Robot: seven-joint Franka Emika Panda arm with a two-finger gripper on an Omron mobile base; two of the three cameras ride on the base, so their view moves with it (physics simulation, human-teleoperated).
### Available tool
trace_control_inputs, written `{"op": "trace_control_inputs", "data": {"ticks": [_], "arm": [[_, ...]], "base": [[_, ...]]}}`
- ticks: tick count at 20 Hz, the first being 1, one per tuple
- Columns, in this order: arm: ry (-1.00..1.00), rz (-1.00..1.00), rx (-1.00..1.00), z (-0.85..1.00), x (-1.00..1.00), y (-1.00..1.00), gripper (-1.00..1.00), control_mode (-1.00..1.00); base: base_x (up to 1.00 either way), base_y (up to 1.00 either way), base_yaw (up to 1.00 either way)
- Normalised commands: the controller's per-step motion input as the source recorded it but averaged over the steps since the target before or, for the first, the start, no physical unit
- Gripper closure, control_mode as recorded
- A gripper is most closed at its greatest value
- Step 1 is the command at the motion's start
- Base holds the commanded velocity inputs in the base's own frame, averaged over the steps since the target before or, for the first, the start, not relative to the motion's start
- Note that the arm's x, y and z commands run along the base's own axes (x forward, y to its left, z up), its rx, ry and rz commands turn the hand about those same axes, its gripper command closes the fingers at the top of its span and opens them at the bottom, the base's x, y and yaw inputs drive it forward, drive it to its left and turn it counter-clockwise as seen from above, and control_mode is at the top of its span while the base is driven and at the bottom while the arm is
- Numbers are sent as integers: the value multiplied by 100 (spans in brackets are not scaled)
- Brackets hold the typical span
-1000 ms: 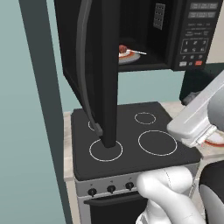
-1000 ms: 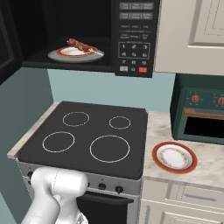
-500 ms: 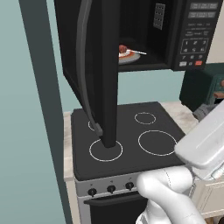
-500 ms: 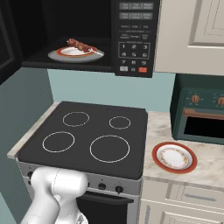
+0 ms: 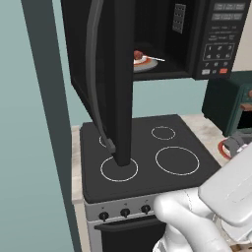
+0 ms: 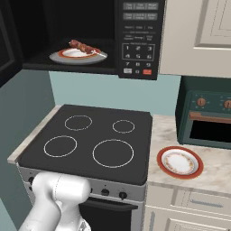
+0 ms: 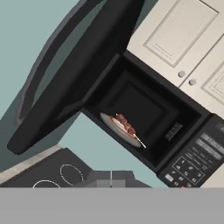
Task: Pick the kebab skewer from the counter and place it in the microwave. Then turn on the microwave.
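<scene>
The kebab skewer [image 6: 82, 46] lies on a white plate [image 6: 63, 57] inside the open microwave [image 6: 137, 40]. The left base view has the skewer [image 5: 139, 55] just right of the door, and the hand view has it [image 7: 126, 125] at centre. The black door [image 5: 120, 74] stands swung wide out over the stovetop. My gripper [image 7: 112, 178] is shut on nothing, well back from the cavity and aimed up at it. The white arm [image 5: 231, 192] sits low at the right. The keypad's red button [image 6: 147, 71] is at its lower right. The beige counter [image 6: 212, 173] runs to the right of the stove.
A black four-ring stovetop [image 6: 90, 135] lies under the microwave. On the counter sit a red-rimmed plate [image 6: 179, 161] and a dark green toaster oven [image 6: 207, 117]. Cream cabinets [image 6: 198, 36] hang to the right of the microwave. The open door [image 7: 74, 74] blocks the left side.
The arm has drawn back and down toward the lower right of the left base view. The skewer, the plate and the door have not moved.
</scene>
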Motion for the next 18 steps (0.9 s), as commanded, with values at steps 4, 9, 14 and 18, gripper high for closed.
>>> {"op": "trace_control_inputs", "data": {"ticks": [4, 9, 14, 18], "arm": [[-6, -1, 0, 0, -9, 20, 100, -100], [-4, -3, 0, 0, -5, 22, 100, -100], [-2, -3, 0, 0, -9, 21, 100, -100], [0, -5, 0, 0, -4, 20, 100, -100]], "base": [[0, 0, 0], [0, 0, 0], [0, 0, 0], [0, 0, 0]]}}
